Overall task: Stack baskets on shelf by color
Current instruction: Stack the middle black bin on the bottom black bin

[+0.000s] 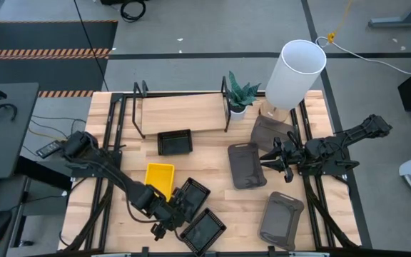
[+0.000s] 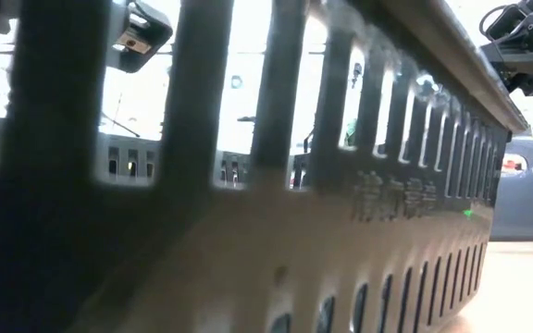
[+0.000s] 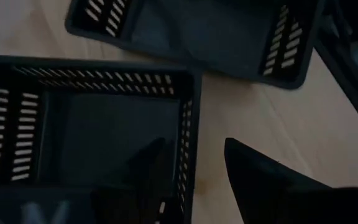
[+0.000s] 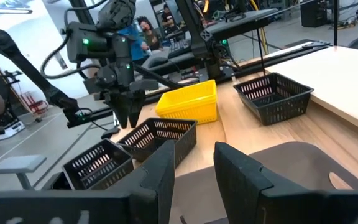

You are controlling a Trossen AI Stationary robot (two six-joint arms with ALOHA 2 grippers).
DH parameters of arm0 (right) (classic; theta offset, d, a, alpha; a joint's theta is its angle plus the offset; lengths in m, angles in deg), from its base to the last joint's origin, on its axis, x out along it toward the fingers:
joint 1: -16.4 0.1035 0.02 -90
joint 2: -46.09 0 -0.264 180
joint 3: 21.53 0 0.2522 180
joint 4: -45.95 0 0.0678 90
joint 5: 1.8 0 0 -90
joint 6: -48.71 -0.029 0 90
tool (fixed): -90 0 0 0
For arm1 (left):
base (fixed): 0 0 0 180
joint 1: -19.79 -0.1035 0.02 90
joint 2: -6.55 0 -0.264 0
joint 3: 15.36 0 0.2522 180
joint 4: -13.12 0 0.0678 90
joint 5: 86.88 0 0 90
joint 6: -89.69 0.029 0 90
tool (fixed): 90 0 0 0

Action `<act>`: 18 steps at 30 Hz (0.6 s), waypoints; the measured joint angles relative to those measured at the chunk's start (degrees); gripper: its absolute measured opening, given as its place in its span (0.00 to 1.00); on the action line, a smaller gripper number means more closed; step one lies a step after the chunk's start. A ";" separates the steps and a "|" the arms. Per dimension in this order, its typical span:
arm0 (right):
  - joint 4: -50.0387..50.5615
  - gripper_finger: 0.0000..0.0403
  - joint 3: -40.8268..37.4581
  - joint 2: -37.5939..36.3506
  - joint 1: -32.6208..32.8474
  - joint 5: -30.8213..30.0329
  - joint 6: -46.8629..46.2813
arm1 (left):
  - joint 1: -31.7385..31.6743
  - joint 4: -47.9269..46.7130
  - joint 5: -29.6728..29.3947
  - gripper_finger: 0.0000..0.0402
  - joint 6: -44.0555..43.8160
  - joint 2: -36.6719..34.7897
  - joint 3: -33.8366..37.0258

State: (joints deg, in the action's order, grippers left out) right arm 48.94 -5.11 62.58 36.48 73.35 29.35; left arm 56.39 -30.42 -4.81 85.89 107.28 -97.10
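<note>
My left gripper (image 1: pixel 168 211) is open at the table's near side. Its fingers point down and straddle one end wall (image 3: pixel 188 134) of a black basket (image 1: pixel 192 196): one finger (image 3: pixel 157 162) is inside, the other (image 3: pixel 250 171) outside over bare wood. No touch shows. A second black basket (image 1: pixel 204 230) lies beside it, a third (image 1: pixel 175 142) lies in front of the shelf (image 1: pixel 180 113), and a yellow basket (image 1: pixel 160 177) rests flat on the table. My right gripper (image 1: pixel 271 158) is open above the right edge of a grey basket (image 1: pixel 246 165). Two more grey baskets (image 1: pixel 282 220) (image 1: pixel 270 132) lie nearby.
A white cylinder lamp shade (image 1: pixel 295 73) and a small potted plant (image 1: pixel 240 96) stand at the shelf's right end. A black basket's slotted wall (image 2: pixel 248 185) fills the low view. In the right wrist view, people and equipment show in the room beyond the table.
</note>
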 joint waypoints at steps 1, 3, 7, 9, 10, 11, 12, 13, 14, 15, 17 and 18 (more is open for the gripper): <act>-0.05 0.29 0.00 0.00 0.02 0.00 -0.02 | 0.00 0.78 -0.02 0.43 0.03 0.36 0.00; -0.11 0.29 0.00 0.05 0.00 0.00 -0.02 | -0.01 0.82 -0.33 0.43 0.01 0.75 0.00; -0.53 0.29 0.00 0.29 0.02 0.00 0.00 | 0.11 2.09 -0.88 0.43 -0.03 2.41 0.00; -0.50 0.29 0.00 0.29 0.02 -0.01 -0.01 | 0.26 3.41 -0.90 0.43 -0.05 3.39 0.00; -0.70 0.29 0.00 0.40 0.02 0.00 -0.02 | 0.30 3.84 -0.92 0.43 0.03 4.00 0.00; -0.90 0.29 0.00 0.44 0.02 0.00 -0.01 | 0.35 3.89 -0.88 0.43 0.01 4.59 0.00; -0.78 0.29 0.00 0.41 0.02 0.00 -0.01 | 0.37 3.86 -0.89 0.43 -0.05 5.17 0.00; -0.83 0.29 0.00 0.41 0.02 0.00 -0.01 | 0.37 3.87 -0.93 0.43 -0.26 5.62 0.00; -0.97 0.29 0.00 0.39 0.02 0.00 -0.02 | 0.37 3.94 -1.23 0.43 -0.28 6.03 0.00; -1.07 0.29 0.00 0.37 0.02 -0.01 -0.01 | 0.35 3.98 -1.59 0.43 -0.25 6.22 0.00; -1.20 0.29 0.00 0.39 0.02 -0.04 -0.02 | 0.28 3.80 -2.51 0.43 0.33 6.28 0.00; -1.22 0.29 0.00 0.39 0.02 -0.02 0.00 | 0.08 4.06 -2.80 0.43 0.86 6.28 0.00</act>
State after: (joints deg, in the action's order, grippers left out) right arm 47.72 -5.11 62.97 36.50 73.32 29.35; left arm 56.48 -26.36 -7.60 86.75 113.55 -97.10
